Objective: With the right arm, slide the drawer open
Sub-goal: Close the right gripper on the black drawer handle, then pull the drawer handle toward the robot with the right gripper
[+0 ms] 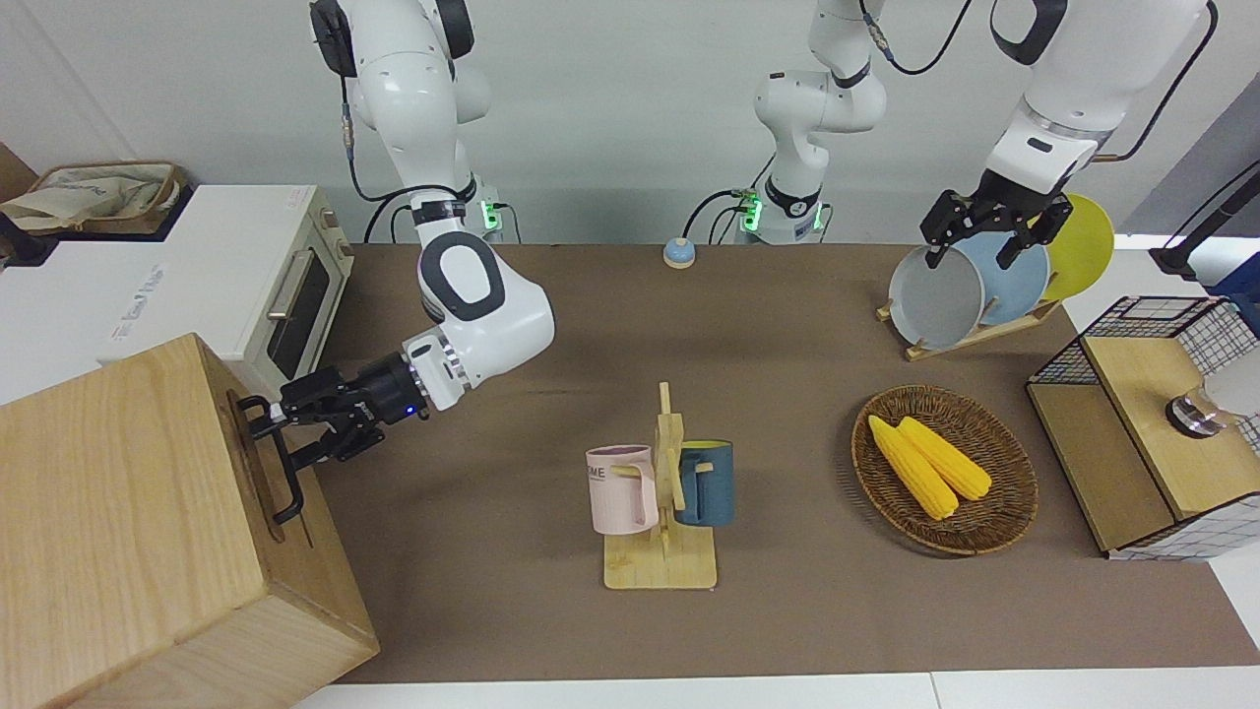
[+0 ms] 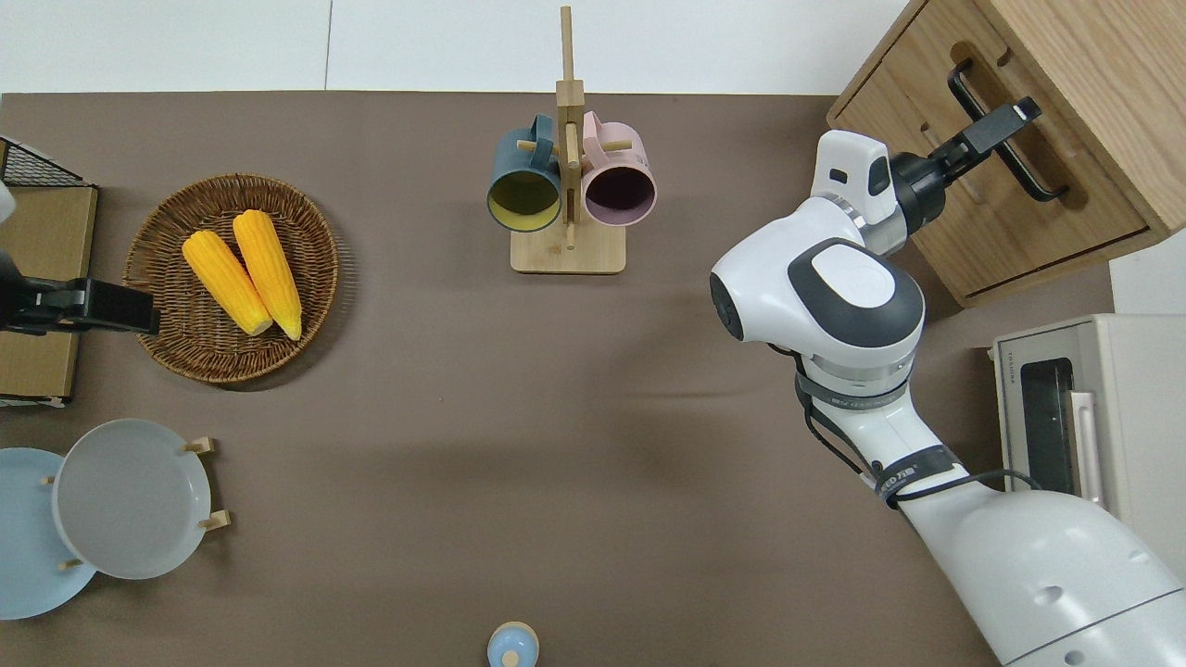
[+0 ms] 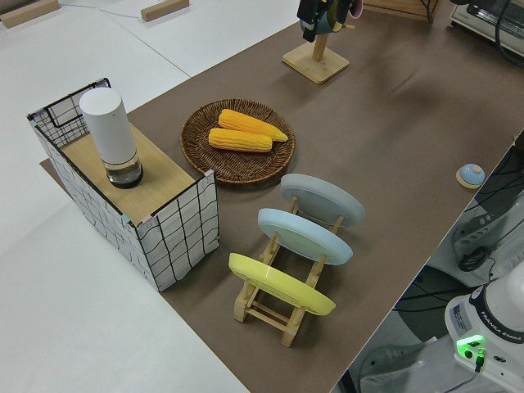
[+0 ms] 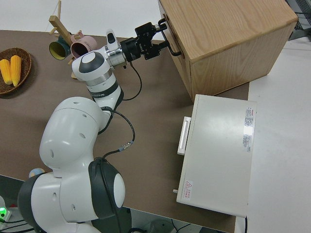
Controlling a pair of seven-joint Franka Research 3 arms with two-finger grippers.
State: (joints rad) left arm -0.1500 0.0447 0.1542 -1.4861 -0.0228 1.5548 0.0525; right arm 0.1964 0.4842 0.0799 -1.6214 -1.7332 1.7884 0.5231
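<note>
Right tool (image 1: 268, 425) open at drawer (image 2: 996, 199) bar handle (image 1: 279, 461); drawer still shut. Pull to be kept straight, perpendicular to cabinet (image 1: 128, 532) front. Left arm parked.

Held two corn cobs (image 1: 928, 463) in a wicker basket (image 1: 1004, 517); hung pink mug (image 1: 622, 489) and blue mug (image 1: 707, 483) on a wooden stand (image 1: 660, 569).

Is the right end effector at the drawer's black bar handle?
Yes: in the overhead view the right end effector sits right at the black bar handle on the drawer front.
</note>
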